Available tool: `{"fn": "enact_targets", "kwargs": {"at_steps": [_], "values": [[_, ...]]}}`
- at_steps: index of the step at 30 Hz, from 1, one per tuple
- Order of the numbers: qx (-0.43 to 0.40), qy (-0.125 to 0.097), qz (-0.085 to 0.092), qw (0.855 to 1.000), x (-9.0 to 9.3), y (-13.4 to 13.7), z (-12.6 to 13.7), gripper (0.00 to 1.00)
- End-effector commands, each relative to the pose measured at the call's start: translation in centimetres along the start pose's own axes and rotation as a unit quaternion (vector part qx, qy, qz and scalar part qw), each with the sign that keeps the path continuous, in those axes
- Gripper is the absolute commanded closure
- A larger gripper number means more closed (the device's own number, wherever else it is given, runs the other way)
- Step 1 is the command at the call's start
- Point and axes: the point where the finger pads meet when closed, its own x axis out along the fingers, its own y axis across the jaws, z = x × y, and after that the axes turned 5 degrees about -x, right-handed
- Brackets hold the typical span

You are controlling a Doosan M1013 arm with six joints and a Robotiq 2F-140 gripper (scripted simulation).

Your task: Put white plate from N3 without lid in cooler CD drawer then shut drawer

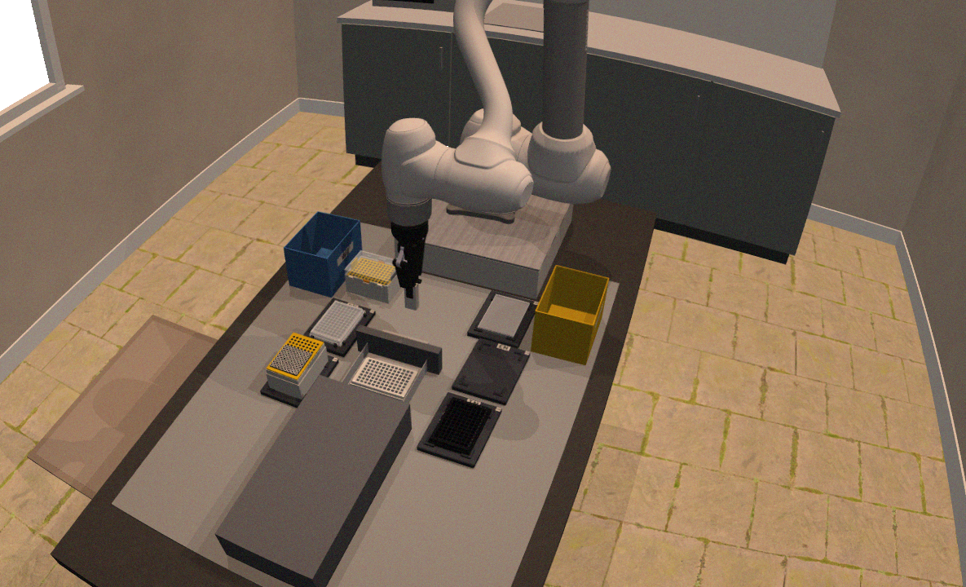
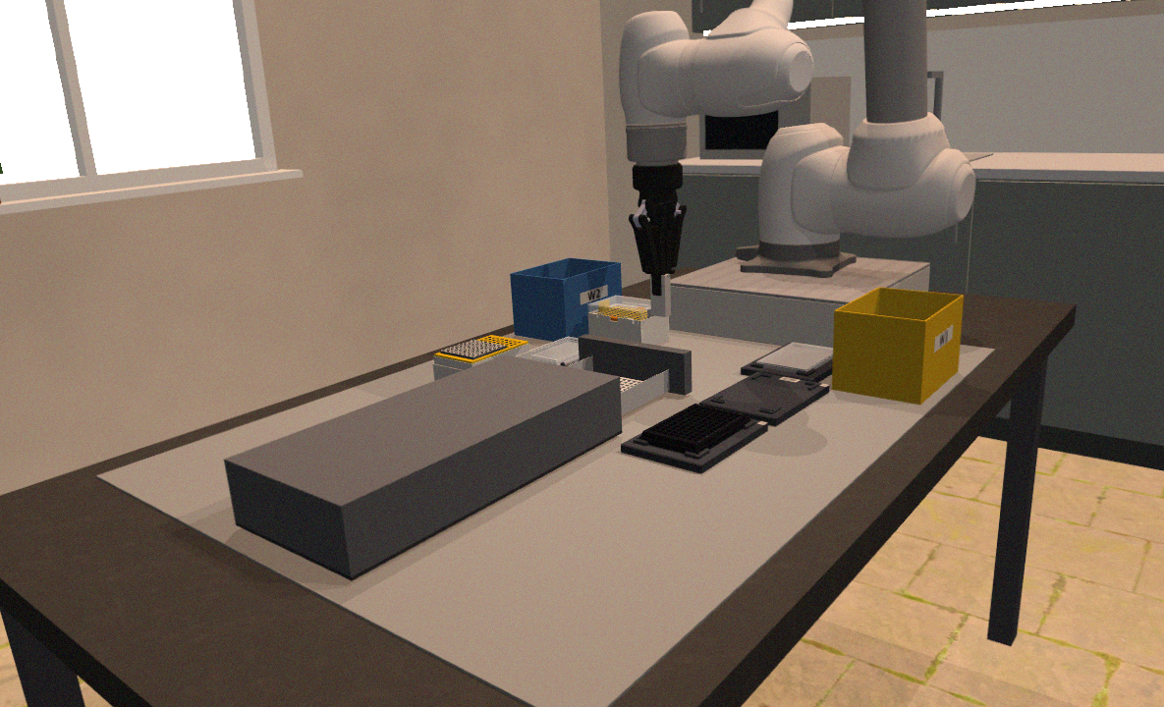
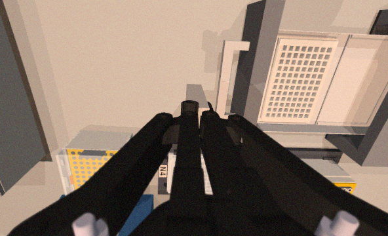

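Pressed together on nothing, the gripper (image 1: 411, 300) hangs above the bench, on the arm-base side of the cooler's open drawer (image 1: 427, 359). Inside that drawer the white plate (image 1: 383, 377) lies flat in the place nearest the drawer front, long side across. Beside the drawer front, away from the yellow bin (image 1: 571, 314), a lidded plate (image 1: 337, 321) sits in its nest. Beyond the drawer, the cooler housing (image 1: 318, 474) stretches toward the bench's far end.
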Motion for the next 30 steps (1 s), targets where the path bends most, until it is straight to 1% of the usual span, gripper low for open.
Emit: {"fn": "enact_targets", "kwargs": {"at_steps": [1,24,30], "values": [[0.0,0.0,0.0,1.0,-0.01,0.0,0.0,1.0],[0.0,0.0,0.0,1.0,-0.01,0.0,0.0,1.0],[0.0,0.0,0.0,1.0,0.79,0.0,0.0,1.0]]}}
